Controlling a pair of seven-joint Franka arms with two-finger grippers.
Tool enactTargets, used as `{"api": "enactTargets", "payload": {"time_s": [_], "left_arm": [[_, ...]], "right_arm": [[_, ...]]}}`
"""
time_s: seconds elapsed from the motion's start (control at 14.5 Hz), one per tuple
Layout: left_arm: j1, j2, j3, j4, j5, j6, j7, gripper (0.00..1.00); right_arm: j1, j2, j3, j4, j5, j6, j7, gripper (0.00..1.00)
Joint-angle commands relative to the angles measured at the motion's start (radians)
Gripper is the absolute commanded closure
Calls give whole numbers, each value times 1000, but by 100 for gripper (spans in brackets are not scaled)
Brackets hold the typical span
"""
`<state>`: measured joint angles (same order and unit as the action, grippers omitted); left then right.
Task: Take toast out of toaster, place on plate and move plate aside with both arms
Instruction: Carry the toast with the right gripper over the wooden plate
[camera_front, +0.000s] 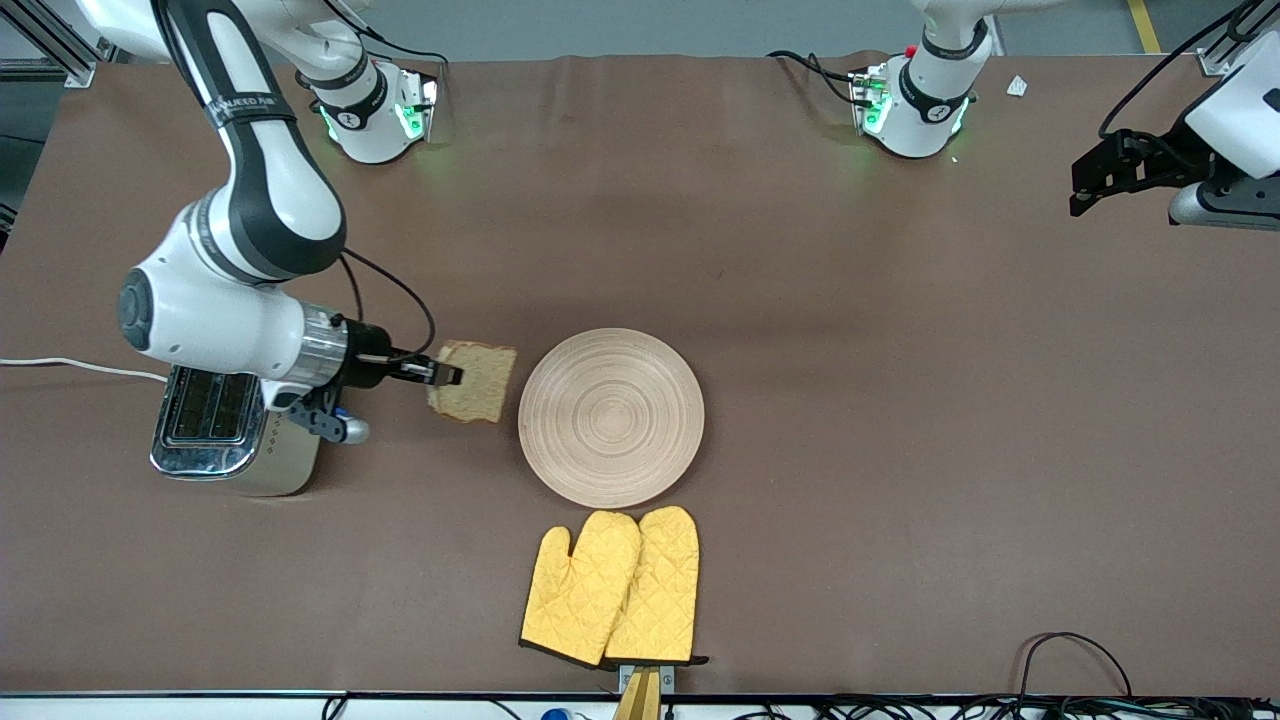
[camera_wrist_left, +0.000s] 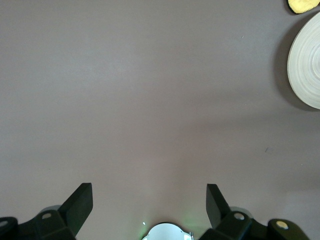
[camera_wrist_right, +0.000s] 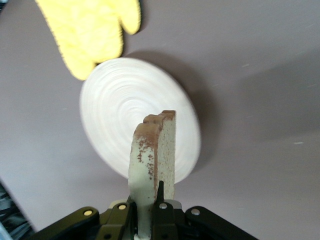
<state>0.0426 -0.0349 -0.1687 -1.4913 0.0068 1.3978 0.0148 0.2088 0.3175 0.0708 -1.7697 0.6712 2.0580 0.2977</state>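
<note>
**Toast in the air beside the plate, brown table wide and bare around it**

While the left arm waits at its own end of the table with its left gripper (camera_wrist_left: 149, 205) spread wide over bare brown surface, the right gripper (camera_front: 447, 375) is pinched tight on the toast (camera_front: 474, 381) — the slice is held up above the table between the toaster (camera_front: 232, 432) and the plate (camera_front: 611, 417), close to the plate's rim but not over it. In the right wrist view the toast (camera_wrist_right: 152, 157) stands edge-on between the pressed-together fingers, its darker crust showing, with the plate (camera_wrist_right: 125, 107) past it.

The plate, pale wood with ring grain, lies flat near the middle of the table (camera_front: 900, 350). A pair of yellow oven mitts (camera_front: 612, 587) lies just nearer the front camera than the plate, almost touching its rim. The chrome toaster sits toward the right arm's end, partly under that arm's wrist.

A dull brown covering spreads over the whole table, faintly creased — cables trail along the edge nearest the camera, and a white cord (camera_front: 70, 367) runs off past the toaster. Both arm bases glow green along the top edge.
</note>
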Motion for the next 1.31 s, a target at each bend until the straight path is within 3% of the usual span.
{"api": "enactTargets", "payload": {"time_s": [0.0, 0.28, 0.62, 0.9, 1.1, 1.24], "left_arm": [[5, 13, 0, 31, -14, -19, 10, 0], [5, 13, 0, 31, -16, -19, 10, 0], [5, 20, 0, 31, -16, -19, 10, 0], [5, 23, 0, 31, -19, -19, 10, 0], [8, 26, 2, 31, -39, -19, 10, 0], [34, 29, 3, 31, -51, -19, 10, 0]], "right_arm": [[78, -14, -6, -66, 120, 112, -84, 100], [161, 40, -6, -146, 359, 234, -400, 100], [162, 152, -6, -108, 505, 272, -825, 100], [173, 242, -6, -27, 571, 275, -835, 100], [205, 267, -9, -27, 720, 280, -793, 100], [195, 267, -9, -40, 725, 283, -767, 100]]}}
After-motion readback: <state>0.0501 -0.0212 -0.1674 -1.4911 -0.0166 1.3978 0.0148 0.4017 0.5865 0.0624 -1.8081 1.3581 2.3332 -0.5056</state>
